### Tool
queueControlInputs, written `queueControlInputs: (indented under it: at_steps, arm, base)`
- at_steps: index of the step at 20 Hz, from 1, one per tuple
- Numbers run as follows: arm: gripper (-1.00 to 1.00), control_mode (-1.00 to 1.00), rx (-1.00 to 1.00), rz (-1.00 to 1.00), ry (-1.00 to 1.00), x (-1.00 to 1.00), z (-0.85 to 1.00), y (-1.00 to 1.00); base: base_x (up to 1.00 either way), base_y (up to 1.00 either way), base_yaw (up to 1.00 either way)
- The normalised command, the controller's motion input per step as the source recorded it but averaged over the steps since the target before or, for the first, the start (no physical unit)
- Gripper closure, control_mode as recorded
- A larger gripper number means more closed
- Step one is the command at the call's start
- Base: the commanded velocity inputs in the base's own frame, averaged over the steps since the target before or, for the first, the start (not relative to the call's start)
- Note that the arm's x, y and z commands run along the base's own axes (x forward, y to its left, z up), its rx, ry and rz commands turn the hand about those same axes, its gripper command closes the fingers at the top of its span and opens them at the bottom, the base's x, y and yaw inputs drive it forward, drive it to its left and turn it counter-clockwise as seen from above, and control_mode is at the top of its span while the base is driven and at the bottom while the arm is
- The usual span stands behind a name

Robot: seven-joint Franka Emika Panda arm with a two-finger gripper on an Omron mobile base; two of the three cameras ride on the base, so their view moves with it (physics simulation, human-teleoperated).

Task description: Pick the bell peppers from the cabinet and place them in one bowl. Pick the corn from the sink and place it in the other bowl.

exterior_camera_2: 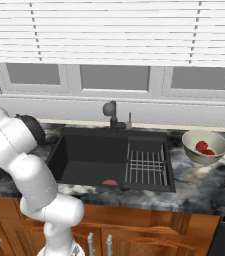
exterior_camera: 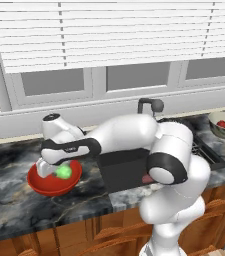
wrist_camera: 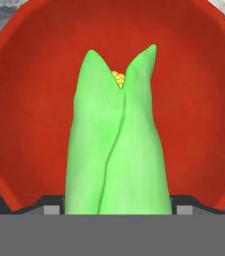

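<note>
My gripper [exterior_camera: 52, 170] is shut on the corn [exterior_camera: 63, 172], a bright green husked piece with yellow kernels at its tip [wrist_camera: 117, 150]. It hangs low over the inside of the wide red bowl [exterior_camera: 43, 185], whose red rim [wrist_camera: 204, 100] surrounds it in the hand view. The pale grey-beige bowl [exterior_camera_2: 196, 156] stands right of the sink and holds both red bell peppers [exterior_camera_2: 201, 146], also seen at the far right [exterior_camera: 222, 124]. The black sink [exterior_camera_2: 84, 155] has only a flat reddish-pink disc [exterior_camera_2: 110, 182] on its floor. The cabinet is below the counter.
The black tap [exterior_camera_2: 112, 114] rises behind the basin and the wire drain rack [exterior_camera_2: 145, 167] fills its right part. The dark marbled counter [exterior_camera: 9, 200] runs along a window with blinds. Base cupboards with handles [exterior_camera_2: 91, 244] lie below.
</note>
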Motion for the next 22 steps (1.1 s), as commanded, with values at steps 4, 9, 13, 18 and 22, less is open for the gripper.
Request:
queueControlInputs:
  at_steps: [4,9,13,18,22]
  arm:
    - [1.00,-1.00,-0.02,0.01,0.07,0.17,0.00,0.31]
    - [1.00,-1.00,-0.05,0.00,0.01,0.18,-0.03,0.34]
    - [1.00,-1.00,-0.07,0.01,0.00,0.14,-0.09,0.17]
    - [1.00,-1.00,-0.03,0.01,0.00,0.01,-0.10,0.01]
    - [1.00,-1.00,0.00,0.00,0.00,0.00,-0.40,0.00]
  base:
    - [0.00,0.00,0.00]
    - [0.00,0.00,0.00]
    - [0.00,0.00,0.00]
    - [0.00,0.00,0.00]
    - [0.00,0.00,0.00]
